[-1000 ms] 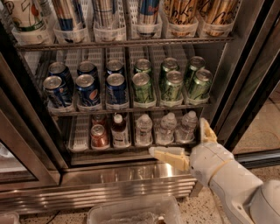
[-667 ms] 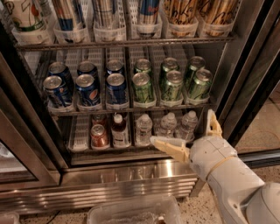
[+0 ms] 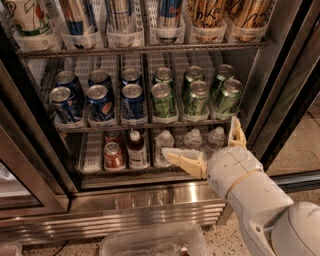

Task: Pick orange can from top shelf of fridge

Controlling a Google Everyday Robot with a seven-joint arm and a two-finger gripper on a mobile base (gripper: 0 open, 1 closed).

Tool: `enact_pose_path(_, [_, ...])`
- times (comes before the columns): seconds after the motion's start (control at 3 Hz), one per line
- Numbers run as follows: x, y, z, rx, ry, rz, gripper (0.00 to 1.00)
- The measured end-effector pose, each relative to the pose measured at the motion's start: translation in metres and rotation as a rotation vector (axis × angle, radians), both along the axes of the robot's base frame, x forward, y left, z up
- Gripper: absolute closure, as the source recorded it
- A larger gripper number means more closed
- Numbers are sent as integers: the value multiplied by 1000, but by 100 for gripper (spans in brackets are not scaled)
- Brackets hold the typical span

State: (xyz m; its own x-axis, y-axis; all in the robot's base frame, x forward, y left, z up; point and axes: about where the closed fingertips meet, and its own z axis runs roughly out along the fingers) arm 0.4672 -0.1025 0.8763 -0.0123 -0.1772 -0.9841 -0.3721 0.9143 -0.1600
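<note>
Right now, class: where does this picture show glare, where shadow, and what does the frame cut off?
Camera view: glare streaks the steel base panel of the fridge; the left door frame looks dark; the orange can on the top shelf is cut off by the upper edge; the open tool, brightly lit, sits low right, before the bottom rack.

Likely a shop or office pantry: a steel, glass-doored commercial drinks fridge (image 3: 150, 205) fills the frame, stocked with rows of cans (image 3: 162, 97). The gripper (image 3: 200, 141) hangs lower right, fingers (image 3: 182, 161) spread apart.
</note>
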Motion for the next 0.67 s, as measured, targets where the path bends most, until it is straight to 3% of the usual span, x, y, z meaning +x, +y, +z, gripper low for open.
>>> enact_pose_path(0.67, [13, -3, 18, 14, -54, -30, 0])
